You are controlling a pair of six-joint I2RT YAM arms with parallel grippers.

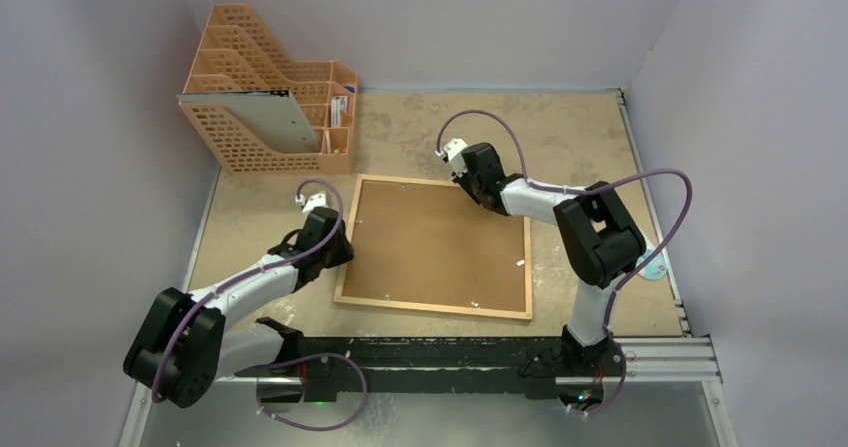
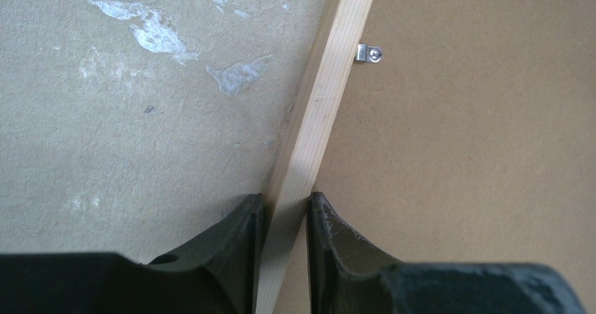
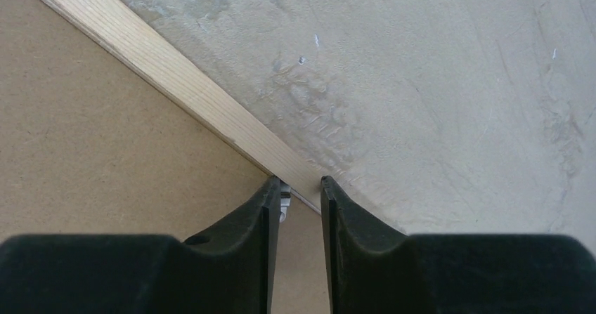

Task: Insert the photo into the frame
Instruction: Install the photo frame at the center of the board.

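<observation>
The frame lies flat mid-table, backing inside it; the rack stands behind, far left.

a robot lab cell. plain lilac walls box in a scuffed counter. its near-edge rail carries the left arm and right arm.

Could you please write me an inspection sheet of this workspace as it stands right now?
Surface: table is worn and scuffed, with pale patches.
Job's things: frame lies back up with the brown backing panel in it; photo not seen.
Clutter: orange file rack at the far left corner, a grey sheet leaning in it.
Hands: left hand clamps the frame's left rail; right hand straddles the far rail, grip unclear.
Cables: purple cables arch above both arms.
Surroundings: lilac walls on three sides; nothing else seen.
</observation>
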